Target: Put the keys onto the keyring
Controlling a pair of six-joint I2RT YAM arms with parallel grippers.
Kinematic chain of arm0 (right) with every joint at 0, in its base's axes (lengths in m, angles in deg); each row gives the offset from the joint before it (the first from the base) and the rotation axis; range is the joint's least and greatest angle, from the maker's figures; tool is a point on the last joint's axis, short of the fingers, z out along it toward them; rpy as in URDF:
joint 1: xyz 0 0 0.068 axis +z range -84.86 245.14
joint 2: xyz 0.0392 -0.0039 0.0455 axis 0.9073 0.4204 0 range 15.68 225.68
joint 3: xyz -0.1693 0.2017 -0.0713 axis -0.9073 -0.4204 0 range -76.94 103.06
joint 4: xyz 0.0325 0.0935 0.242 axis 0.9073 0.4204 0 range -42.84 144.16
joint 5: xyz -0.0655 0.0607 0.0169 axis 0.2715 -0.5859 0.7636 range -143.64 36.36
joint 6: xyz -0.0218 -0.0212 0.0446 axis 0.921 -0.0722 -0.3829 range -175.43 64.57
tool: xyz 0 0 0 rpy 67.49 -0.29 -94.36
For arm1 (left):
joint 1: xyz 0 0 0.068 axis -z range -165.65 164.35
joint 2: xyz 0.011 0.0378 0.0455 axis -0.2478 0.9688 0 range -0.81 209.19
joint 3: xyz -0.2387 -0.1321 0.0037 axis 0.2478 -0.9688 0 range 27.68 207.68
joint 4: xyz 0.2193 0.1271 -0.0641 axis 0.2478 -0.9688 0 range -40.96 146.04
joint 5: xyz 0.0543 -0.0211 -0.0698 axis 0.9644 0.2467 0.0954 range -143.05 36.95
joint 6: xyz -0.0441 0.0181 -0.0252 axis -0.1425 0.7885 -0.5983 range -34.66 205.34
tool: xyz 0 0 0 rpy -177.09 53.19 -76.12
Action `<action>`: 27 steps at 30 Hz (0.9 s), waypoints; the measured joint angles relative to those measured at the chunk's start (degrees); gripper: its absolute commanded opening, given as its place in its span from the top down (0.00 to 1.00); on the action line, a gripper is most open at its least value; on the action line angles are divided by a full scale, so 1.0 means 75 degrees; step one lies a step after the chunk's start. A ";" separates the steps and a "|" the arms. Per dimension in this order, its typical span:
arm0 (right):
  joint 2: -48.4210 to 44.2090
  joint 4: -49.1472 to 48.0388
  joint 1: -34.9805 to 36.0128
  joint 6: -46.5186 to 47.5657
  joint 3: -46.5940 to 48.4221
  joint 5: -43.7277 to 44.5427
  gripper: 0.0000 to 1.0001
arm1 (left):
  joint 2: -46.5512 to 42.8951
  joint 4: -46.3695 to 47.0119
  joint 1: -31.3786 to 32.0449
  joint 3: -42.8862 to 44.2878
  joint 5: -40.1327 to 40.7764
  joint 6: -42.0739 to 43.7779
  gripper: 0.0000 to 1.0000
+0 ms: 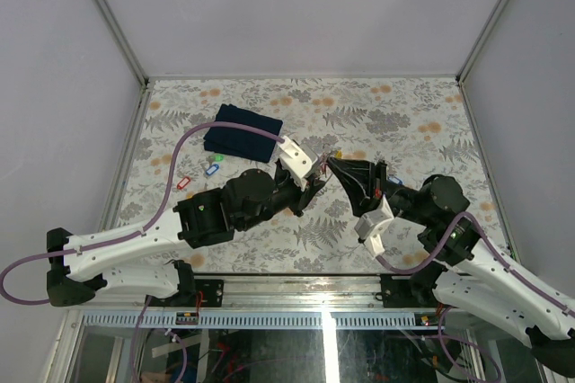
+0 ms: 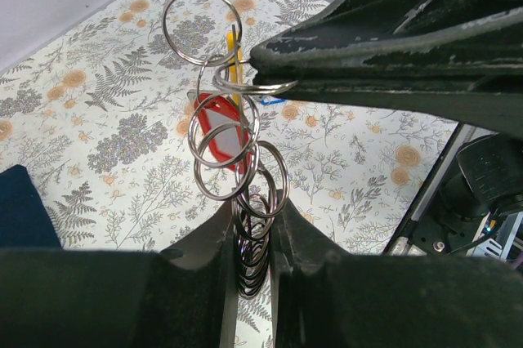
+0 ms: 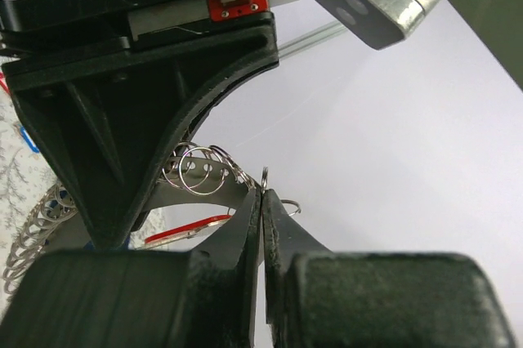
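Top external view: we are reading from the left, where the left arm is reaching from its base toward the middle of the floral table [image 1: 404, 122]. A loose red-tagged key [image 1: 183, 182] is lying on the table beside that arm. A loose blue-tagged key [image 1: 212, 169] is lying just right of it, near the front edge of a folded dark blue cloth [image 1: 243, 134]. Further right, the left pincer [image 1: 314, 176] and the right pincer [image 1: 331, 164] are meeting tip to tip above the table's centre, with the right arm stretching in from the lower right.

Through the left wrist camera, we are seeing the keyring [image 2: 253, 242] held off the table as a bunch of thin grey metal loops linked one into another. The left pincer is clamped on the lower, denser part of that bunch, its two fingers pressing in from either side. A key with a red tag [image 2: 219, 134] is hanging among the upper loops, and a yellow tag [image 2: 234, 58] is showing just behind them. From the right, the dark tip of the right pincer is touching one of the upper loops.

Through the right wrist camera, the right pincer's fingers are standing together, nipping a single small loop at their very tips. To their left, more loops are fanning out along a curved grey band beside the left pincer's black body.
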 measured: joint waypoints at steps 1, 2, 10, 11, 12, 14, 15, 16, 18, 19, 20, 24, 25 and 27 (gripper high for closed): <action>-0.0015 -0.0029 0.0000 -0.0134 0.0000 0.0032 0.98 | 0.0000 0.0003 0.0000 0.0000 0.0000 0.0000 0.99; -0.0032 -0.0044 0.0000 -0.0297 -0.0003 0.0073 0.99 | 0.0000 0.0003 0.0000 0.0000 0.0000 0.0000 0.99; -0.0192 -0.0673 0.0006 -0.2206 -0.0236 0.0458 1.00 | 0.0000 0.0029 0.0000 0.0000 -0.0061 0.0003 0.81; -0.0207 -0.0793 0.0006 -0.2509 -0.0277 0.0522 1.00 | 0.0000 0.0029 0.0000 0.0000 -0.0087 0.0003 0.78; -0.0219 -0.0912 0.0009 -0.2818 -0.0312 0.0583 1.00 | -0.0003 0.0038 0.0000 0.0000 -0.0111 0.0003 0.75; -0.0221 -0.1201 0.0006 -0.3430 -0.0396 0.0729 1.00 | -0.0006 0.0108 0.0000 0.0000 -0.0192 0.0006 0.72; -0.0221 -0.1376 0.0006 -0.3751 -0.0446 0.0804 1.00 | -0.0015 0.0140 0.0000 0.0000 -0.0230 0.0006 0.70; -0.0219 -0.1507 0.0006 -0.4007 -0.0487 0.0848 1.00 | -0.0020 0.0175 0.0000 0.0000 -0.0280 0.0006 0.69; -0.0198 -0.1880 0.0006 -0.4648 -0.0597 0.0953 1.00 | -0.0050 0.0233 0.0000 -0.0003 -0.0358 0.0009 0.66; -0.0175 -0.2075 0.0006 -0.4934 -0.0647 0.0976 1.00 | -0.0064 0.0256 0.0000 -0.0003 -0.0396 0.0012 0.65; -0.0149 -0.2270 0.0006 -0.5219 -0.0697 0.1008 1.00 | -0.0087 0.0303 0.0000 -0.0015 -0.0466 0.0026 0.64; -0.0061 -0.2827 0.0006 -0.6003 -0.0842 0.1023 1.00 | -0.0291 0.0463 0.0000 -0.0187 -0.0787 0.0099 0.59; -0.0061 -0.2882 0.0006 -0.6114 -0.0863 0.1014 1.00 | -0.0396 0.0539 0.0000 -0.0289 -0.0895 0.0134 0.59; -0.0061 -0.2993 0.0006 -0.6344 -0.0886 0.0956 1.00 | -0.0685 0.0615 0.0000 -0.0519 -0.1134 0.0195 0.59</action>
